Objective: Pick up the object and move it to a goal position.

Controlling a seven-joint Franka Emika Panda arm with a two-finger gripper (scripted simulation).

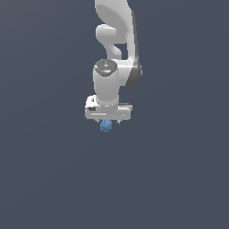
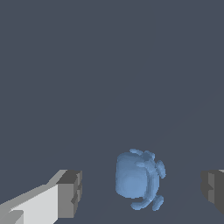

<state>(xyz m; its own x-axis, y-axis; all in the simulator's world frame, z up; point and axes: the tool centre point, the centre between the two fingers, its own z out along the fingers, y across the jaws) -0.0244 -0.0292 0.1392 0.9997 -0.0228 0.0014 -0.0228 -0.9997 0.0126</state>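
One small blue object (image 1: 105,125) is all the task has to offer, and it sits directly under the white pincer (image 1: 108,121), so everything here is placed against that object. In the exterior view the arm (image 1: 114,49) comes down from above it, with the wrist and the pale palm block stacked over the object and the object peeping out just below the palm.

Going across the wrist view, the near finger (image 2: 68,193) with its grey pad comes first, standing apart from the object's flank with a plain strip of grey ground between them. Next is the object (image 2: 135,179) itself: a smooth, rounded, boxy lump on one side and a cluster of thin curved ribs or petals on the other. Last is the far finger (image 2: 213,189), only partly in the picture, also clear of the object. So the pincer is spread wide, straddling the object and touching it on neither side. Whether the object rests on the ground or a worktop cannot be told; the backdrop is one flat grey.

As a judgement, the object looks light and, being so much smaller than the pincer, easy to nudge aside. The thin ribs look like poor bearing surfaces that could let it twist or squirt out. The better hold seems to be across the smooth rounded body, pads centred on it, closing evenly.
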